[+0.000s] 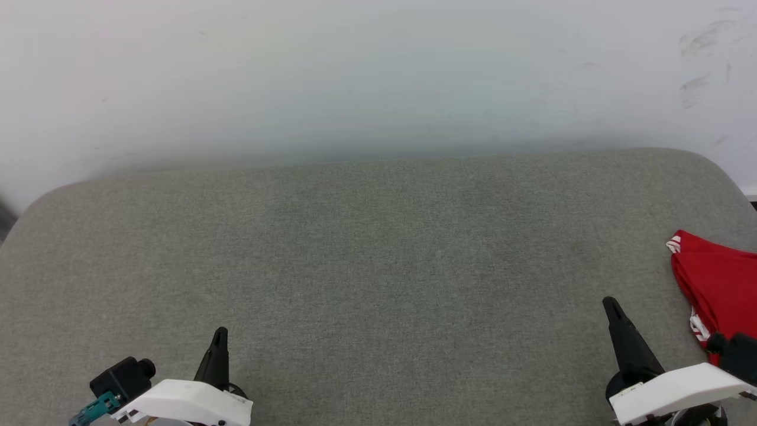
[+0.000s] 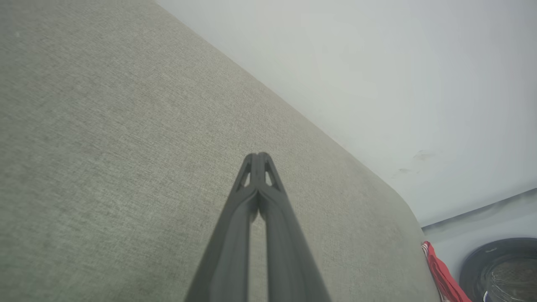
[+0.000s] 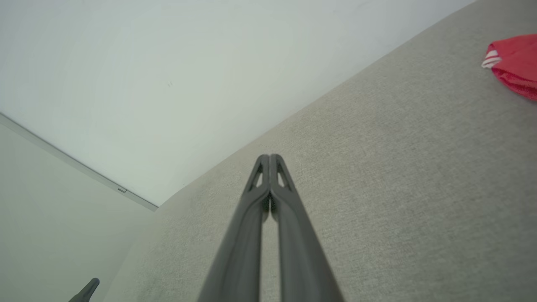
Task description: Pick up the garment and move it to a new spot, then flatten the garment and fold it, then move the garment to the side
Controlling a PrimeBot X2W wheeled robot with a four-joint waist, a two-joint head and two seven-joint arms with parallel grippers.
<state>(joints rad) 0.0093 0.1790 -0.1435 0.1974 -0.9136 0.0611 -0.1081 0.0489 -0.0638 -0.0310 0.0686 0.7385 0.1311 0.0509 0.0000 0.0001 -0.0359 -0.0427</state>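
**A:** Head view: the red shirt (image 1: 718,284) sits at the far right edge of the grey cushion (image 1: 378,236), partly cut off by the frame.

**B:** Grippers?

**A:** Left gripper (image 1: 220,334) is low left, right gripper (image 1: 610,303) low right. Both have their fingers pressed together with nothing between them (both wrist views agree, tips meet). The right one is near the shirt but apart from it.

**B:** Folded or heaped?

**A:** Can't tell. The visible part is a smooth red panel with striped trim (image 3: 490,58) at one corner. That fits a shirt waiting at the side to be picked up. It fits equally one already folded and parked there.

**B:** How does it handle if a grab is needed?

**A:** My read is light, soft and with no stiffness. It would sag from any pinch point. It's not fragile. The cushion weave looks grippy, so dragging would likely bunch it, and lifting looks safer.

**B:** Where to hold it?

**A:** Long thin fingers suit a pinch on an edge or a raised fold. The trimmed corner facing the middle of the cushion is the clearest target. A single pinch gives a dangling bundle. Two spread points, such as shoulders or hem corners, would keep it flat, but those are out of frame.
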